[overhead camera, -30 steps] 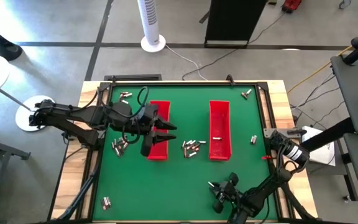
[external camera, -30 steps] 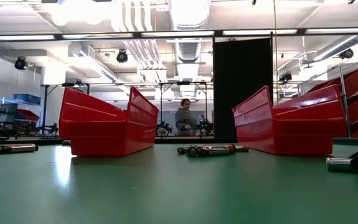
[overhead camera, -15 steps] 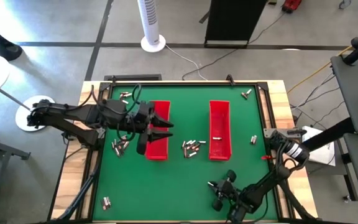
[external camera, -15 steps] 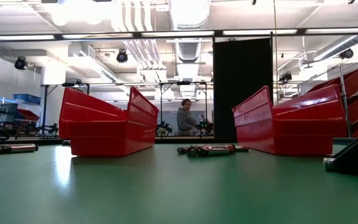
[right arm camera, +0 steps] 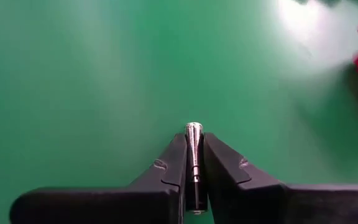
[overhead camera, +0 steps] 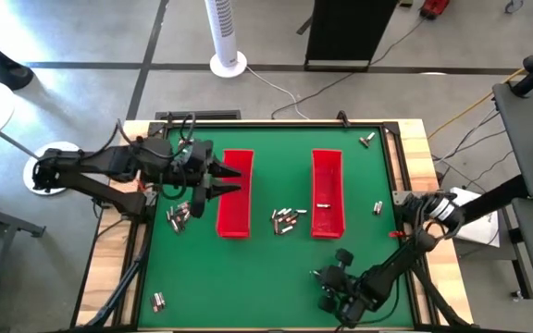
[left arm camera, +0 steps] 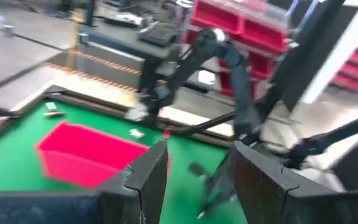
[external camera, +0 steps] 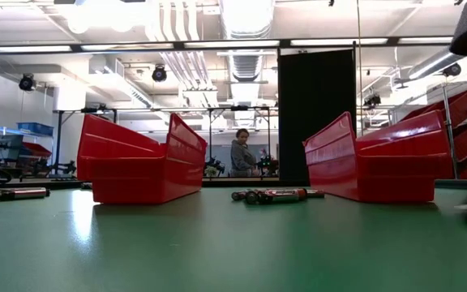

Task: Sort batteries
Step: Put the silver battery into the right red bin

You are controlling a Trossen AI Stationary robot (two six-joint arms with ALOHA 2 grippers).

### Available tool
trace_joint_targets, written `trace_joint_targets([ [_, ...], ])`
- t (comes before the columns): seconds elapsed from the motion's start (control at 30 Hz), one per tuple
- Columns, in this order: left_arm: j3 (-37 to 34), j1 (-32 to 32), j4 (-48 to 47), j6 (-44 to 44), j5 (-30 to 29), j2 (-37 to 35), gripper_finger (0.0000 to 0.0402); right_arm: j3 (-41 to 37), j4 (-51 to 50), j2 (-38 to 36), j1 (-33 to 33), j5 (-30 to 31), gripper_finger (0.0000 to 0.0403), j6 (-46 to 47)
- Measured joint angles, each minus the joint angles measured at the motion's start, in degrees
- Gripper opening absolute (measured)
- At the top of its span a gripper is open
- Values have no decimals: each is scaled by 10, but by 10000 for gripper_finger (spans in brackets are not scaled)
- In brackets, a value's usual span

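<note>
Right gripper [right arm camera: 194, 177], dark two-finger type, clenched on one small silvery-grey metal cylinder battery [right arm camera: 193, 149]; battery pinched lengthwise between the fingers, shiny tip sticking out just past the fingertips, green table mat [right arm camera: 92, 81] beyond it. High view: this gripper [overhead camera: 320, 275] sits near the table's front edge, with the right long red rectangular plastic tray [overhead camera: 327, 192] beyond it, well apart.

Left gripper [overhead camera: 236, 180] released, fingers spread with a clear gap and nothing between them. It hangs over the left long red rectangular plastic tray [overhead camera: 234, 222], at the tray's far half. From the left wrist camera the two dark fingers [left arm camera: 146, 180] frame the green mat; the other red tray and the right arm show farther off, blurred.

Loose batteries:
- cluster [overhead camera: 287, 219] on the mat between the two trays, right of the left gripper, near
- cluster [overhead camera: 178, 216] just beside the left tray on its outer side, left of and nearer than the left gripper
- few [overhead camera: 188, 142] at the far-left corner, beyond the left gripper
- pair [overhead camera: 158, 301] at the front-left corner, well apart from both grippers
- one [overhead camera: 322, 205] inside the right tray
- two [overhead camera: 377, 207] right of that tray, two [overhead camera: 366, 140] at the far-right corner

Low view: both trays upright on the mat, batteries [external camera: 274, 195] lying between them, person [external camera: 240, 154] in the room behind.
</note>
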Motion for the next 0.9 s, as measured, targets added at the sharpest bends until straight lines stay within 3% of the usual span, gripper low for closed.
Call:
trace_joint_targets([
  [0.2,0,1,-69,33,-70,-38,155,2,-28,-94,-46,-77,30,-101],
  [0.53,0,1,-123,57,-75,-73,155,28,-200,-250,-156,-108,30,-242],
  [0.73,0,1,-129,98,-104,-87,155,28,-234,-272,-251,-138,29,-344],
  [0.9,0,1,-128,109,-126,-94,155,9,-232,-256,-322,-207,29,-407],
])
